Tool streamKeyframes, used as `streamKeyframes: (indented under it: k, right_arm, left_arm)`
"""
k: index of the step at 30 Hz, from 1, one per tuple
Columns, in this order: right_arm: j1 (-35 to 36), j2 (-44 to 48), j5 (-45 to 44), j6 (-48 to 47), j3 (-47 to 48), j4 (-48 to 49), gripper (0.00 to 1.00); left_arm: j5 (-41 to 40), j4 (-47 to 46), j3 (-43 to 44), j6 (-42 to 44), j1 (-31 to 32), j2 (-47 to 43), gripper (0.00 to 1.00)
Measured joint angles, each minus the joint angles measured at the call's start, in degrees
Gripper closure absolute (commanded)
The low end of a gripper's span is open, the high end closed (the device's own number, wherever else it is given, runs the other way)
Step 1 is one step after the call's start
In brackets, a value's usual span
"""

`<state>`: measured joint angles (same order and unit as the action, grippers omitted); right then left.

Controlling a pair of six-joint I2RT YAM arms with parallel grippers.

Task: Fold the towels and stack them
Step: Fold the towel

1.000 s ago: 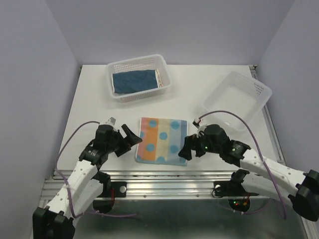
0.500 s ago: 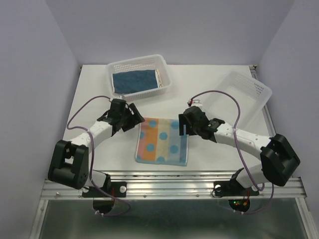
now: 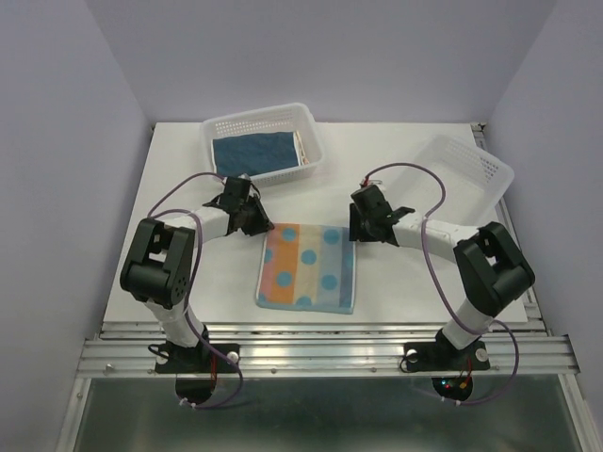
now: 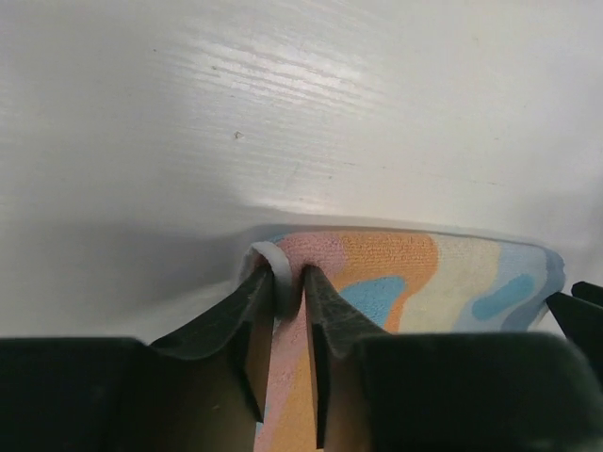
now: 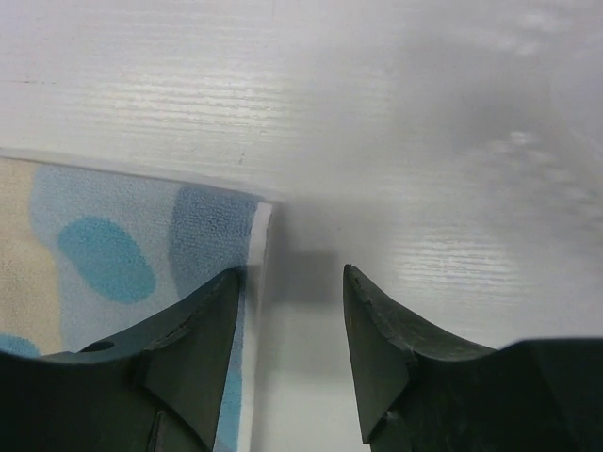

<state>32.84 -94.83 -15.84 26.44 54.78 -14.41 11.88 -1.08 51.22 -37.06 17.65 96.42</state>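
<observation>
left pincer (image 4: 288, 280) pinches towel (image 3: 309, 267) corner; right pincer (image 5: 290, 284) agape astride opposite corner.

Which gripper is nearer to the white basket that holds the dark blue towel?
Left. The left gripper is just in front of the basket, at the far left corner of the spotted towel; the right gripper is at its far right corner, farther aside.

This is a robotics lab test cell, not a lived-in room. A bare white table (image 3: 179, 273) is boxed in along its left, far and right edges by plain pale-lilac panels (image 3: 320, 56). Aluminium rails (image 3: 320, 341) run along the near edge, with the left arm's base (image 3: 181, 352) and the right arm's base (image 3: 443, 354) clamped to them. Purple cables (image 3: 188, 183) loop loose, and small lights (image 3: 452, 384) glow below the near right corner.
</observation>
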Motion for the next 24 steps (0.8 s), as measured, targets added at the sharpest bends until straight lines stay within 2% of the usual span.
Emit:
streamKeyframes:
  k: [2, 4, 15, 24]
  right_arm:
    - [-0.3, -0.6, 1.0, -0.3, 0.3, 0.8, 0.48]
    - [-0.6, -1.2, 2.4, -0.7, 0.6, 1.9, 0.48]
    - [-2.5, -5.0, 5.0, -0.9, 1.4, 5.8, 0.61]
    - [-2.8, -7.0, 6.0, -2.2, 2.4, 8.9, 0.95]
  left_arm:
    - [0.3, 0.0, 0.9, 0.3, 0.0, 1.6, 0.85]
    - [0.7, 0.0, 1.7, 0.4, 0.0, 2.8, 1.0]
    - [0.1, 0.2, 3.2, 0.7, 0.0, 4.0, 1.0]
    - [-1.4, 0.1, 3.5, 0.7, 0.0, 4.0, 1.0]
